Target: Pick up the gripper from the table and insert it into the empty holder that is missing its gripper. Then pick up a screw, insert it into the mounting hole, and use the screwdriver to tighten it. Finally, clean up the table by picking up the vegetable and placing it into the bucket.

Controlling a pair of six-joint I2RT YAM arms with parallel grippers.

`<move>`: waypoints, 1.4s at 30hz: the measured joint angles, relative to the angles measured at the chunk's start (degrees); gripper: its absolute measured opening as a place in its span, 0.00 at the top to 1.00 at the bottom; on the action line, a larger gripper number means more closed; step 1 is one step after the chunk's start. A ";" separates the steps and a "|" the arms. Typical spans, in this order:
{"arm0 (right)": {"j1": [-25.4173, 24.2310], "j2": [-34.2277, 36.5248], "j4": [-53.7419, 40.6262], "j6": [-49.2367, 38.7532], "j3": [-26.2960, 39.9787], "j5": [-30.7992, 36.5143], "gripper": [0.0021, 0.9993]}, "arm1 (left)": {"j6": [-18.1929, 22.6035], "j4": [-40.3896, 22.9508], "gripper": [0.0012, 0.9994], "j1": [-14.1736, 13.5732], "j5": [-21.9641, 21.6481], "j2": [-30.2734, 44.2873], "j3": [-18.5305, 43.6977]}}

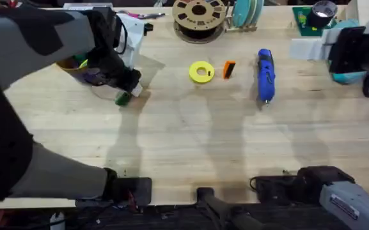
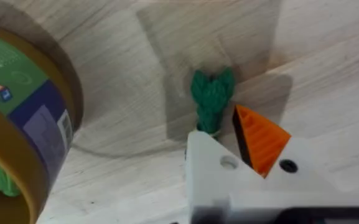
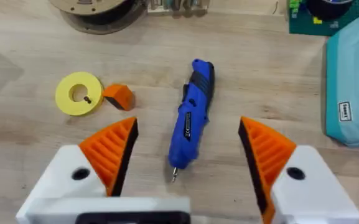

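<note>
The vegetable [image 1: 122, 98], one small dark-green sprig, sits left of the table's [image 1: 184, 147] middle, past the broad bare near part of the wood. Nearest the camera, the right arm [image 1: 344, 199] sits low at its base in the lower right. The right gripper [image 3: 188, 134] is spread wide with nothing between its two orange ribbed pads [image 3: 112, 149], and in its wrist view it faces the far row of things. The left arm [image 1: 43, 45] rises large and dark from the lower left and reaches forward and inward. The left gripper [image 1: 130, 86] hangs just over the sprig. In the left wrist view the vegetable [image 2: 211, 99] has its stem end at the tip of the holder [image 2: 205, 168], a plain white block, beside a block bearing an orange tip [image 2: 261, 140]. Whether the left gripper [image 2: 226, 134] clamps the sprig cannot be told. Farther out and to the right stand, in a row, one yellow ring [image 1: 201, 72], one loose orange block [image 1: 229, 69] just beside it, and one blue screwdriver [image 1: 265, 75], its thin tip pointing toward the near edge. The bucket [image 1: 75, 67], one mustard-yellow tub, is close by the sprig on its left, half hidden under the left arm. Its band [image 2: 39, 115] is green and dark blue, with writing too small to read. At the far edge lies one brown spool [image 1: 199, 16]. A teal pouch [image 3: 353, 81] at the far right carries a small white tag, unreadable.
</note>
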 joint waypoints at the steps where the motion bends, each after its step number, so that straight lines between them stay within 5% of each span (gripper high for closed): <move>1: 0.00 0.00 0.00 0.02 -0.02 -0.01 0.00 | -0.29 -0.23 1.00 0.00 0.12 -0.55 0.23; 12: 0.00 0.00 0.01 0.00 -0.01 0.00 0.00 | -1.43 -2.58 1.00 0.00 0.89 -19.24 2.11; 19: 0.00 0.00 0.00 0.01 -0.01 0.02 0.00 | -1.46 -3.50 1.00 0.00 1.06 -22.66 2.21; 20: 0.00 0.00 -0.02 0.00 0.00 -0.01 0.00 | -1.49 -3.51 0.91 0.00 1.02 -22.66 2.21; 22: 0.00 0.01 -0.04 0.02 -0.02 -0.01 0.00 | -1.85 -3.53 0.59 0.00 1.09 -22.66 2.21; 23: 0.00 0.00 -0.04 0.01 0.00 0.00 0.00 | -2.30 -3.55 0.13 0.00 1.08 -22.66 2.21; 24: 0.00 0.00 -0.07 0.02 0.00 0.01 0.00 | -2.79 -3.54 0.04 0.00 1.06 -22.66 2.21; 33: 0.00 0.00 -6.68 0.01 0.00 -0.01 0.00 | -9.57 -2.29 0.01 0.00 -0.97 -23.72 2.34; 42: 0.01 0.00 -23.48 0.00 0.00 -0.01 0.00 | -12.11 -1.62 0.01 0.00 -3.10 -36.76 3.18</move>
